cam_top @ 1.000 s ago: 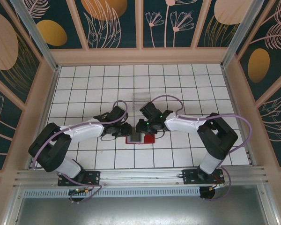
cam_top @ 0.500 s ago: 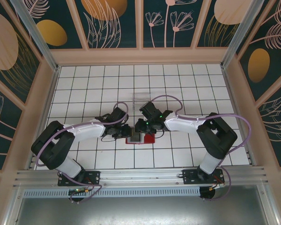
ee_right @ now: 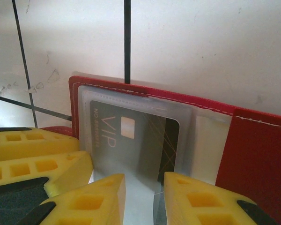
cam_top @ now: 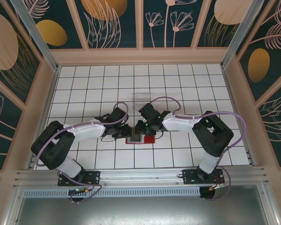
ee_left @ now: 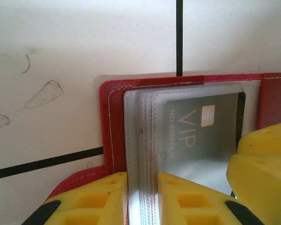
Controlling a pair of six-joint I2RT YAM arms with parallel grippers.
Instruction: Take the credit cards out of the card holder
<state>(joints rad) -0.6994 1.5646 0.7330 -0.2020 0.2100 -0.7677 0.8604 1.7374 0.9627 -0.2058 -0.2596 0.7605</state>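
Two arms fold inward over the red card holder [ee_left: 107, 117] on the white tiled table [cam_top: 84, 93], floral walls [cam_top: 112, 23] around — I see the left hand [ee_left: 143, 187] and right hand [ee_right: 145, 187] each open over its clear pockets, credit card [ee_left: 196, 131] inside.

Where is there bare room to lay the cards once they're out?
Bare white tiled table lies beyond the small clear plastic box to the far wall, and in the near row between the arms' bases. Crowded: the red folding card holder, where the left gripper and right gripper meet.
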